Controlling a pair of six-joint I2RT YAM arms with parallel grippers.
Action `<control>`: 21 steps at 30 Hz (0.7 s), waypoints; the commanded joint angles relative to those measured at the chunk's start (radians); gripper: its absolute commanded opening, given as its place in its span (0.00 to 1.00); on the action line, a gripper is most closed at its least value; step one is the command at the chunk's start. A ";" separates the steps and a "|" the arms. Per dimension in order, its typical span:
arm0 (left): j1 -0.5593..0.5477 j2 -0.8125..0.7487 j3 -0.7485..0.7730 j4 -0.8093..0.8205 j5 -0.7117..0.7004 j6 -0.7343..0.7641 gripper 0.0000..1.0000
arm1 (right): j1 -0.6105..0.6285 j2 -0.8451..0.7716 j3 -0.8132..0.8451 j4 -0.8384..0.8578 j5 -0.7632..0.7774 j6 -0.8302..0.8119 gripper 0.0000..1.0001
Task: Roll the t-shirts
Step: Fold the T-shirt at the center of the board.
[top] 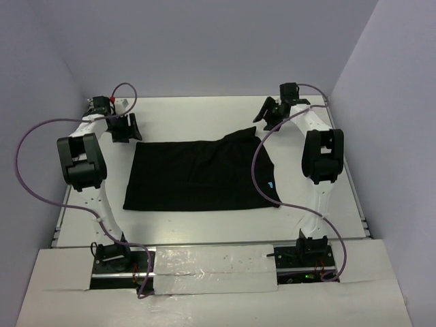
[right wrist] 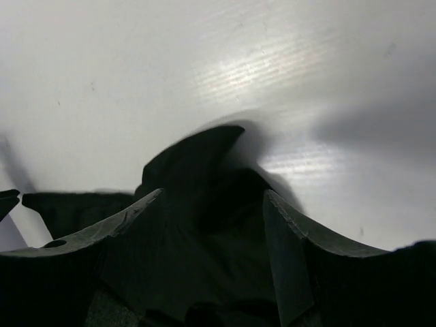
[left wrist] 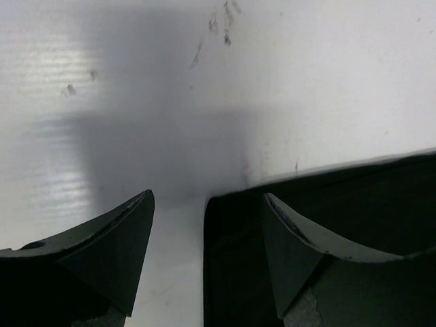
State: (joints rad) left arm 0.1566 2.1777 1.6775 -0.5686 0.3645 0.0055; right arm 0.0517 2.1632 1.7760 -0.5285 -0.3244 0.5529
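**Roll not started: shirt flat, both grippers at far edge**

Black t-shirt [top: 197,176] lies flat mid-table [top: 204,112], neck tag [top: 270,184] toward the right, one sleeve [top: 242,135] poking out at the far-right corner. No rolled section is visible.

Left gripper [top: 126,129]: fingers spread, straddling the far-left corner, nothing pinched. Right gripper [top: 271,112]: fingers spread over the sleeve, nothing held.

Left to do, by my read: grab the edge and do the whole roll.

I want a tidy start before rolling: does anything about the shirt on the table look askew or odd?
The plain black fabric t-shirt lies mostly flat on the white table, but its far right corner, beside the right hand, pokes out past the straight far edge in a rumpled peak. Nothing looks spilled or damaged.
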 commanded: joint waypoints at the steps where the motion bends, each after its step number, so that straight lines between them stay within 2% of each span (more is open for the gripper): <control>1: -0.022 0.017 0.056 0.082 0.037 -0.039 0.73 | 0.019 0.055 0.083 0.064 -0.031 0.048 0.66; 5: -0.032 0.047 0.036 0.088 0.019 -0.033 0.70 | 0.023 0.119 0.126 0.073 -0.060 0.087 0.66; 7: -0.032 0.054 0.036 0.073 0.037 -0.038 0.65 | 0.031 0.141 0.151 0.068 -0.068 0.088 0.65; 14: -0.035 0.012 -0.034 0.067 0.062 -0.047 0.55 | 0.053 0.144 0.139 0.061 -0.061 0.088 0.64; 16: -0.035 0.001 -0.058 0.084 0.071 -0.050 0.48 | 0.059 0.141 0.129 0.065 -0.059 0.081 0.61; 17: -0.037 -0.002 -0.061 0.088 0.076 -0.050 0.44 | 0.060 0.139 0.126 0.067 -0.062 0.079 0.57; 18: -0.040 -0.002 -0.061 0.088 0.077 -0.053 0.37 | 0.062 0.141 0.125 0.070 -0.065 0.082 0.48; 20: -0.043 0.004 -0.047 0.075 0.093 -0.053 0.30 | 0.062 0.142 0.122 0.076 -0.076 0.087 0.38; 21: -0.042 0.005 -0.042 0.069 0.097 -0.055 0.20 | 0.062 0.141 0.119 0.076 -0.076 0.090 0.28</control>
State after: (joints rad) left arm 0.1230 2.1971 1.6329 -0.4908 0.4274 -0.0463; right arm 0.1074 2.3142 1.8793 -0.4820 -0.3878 0.6323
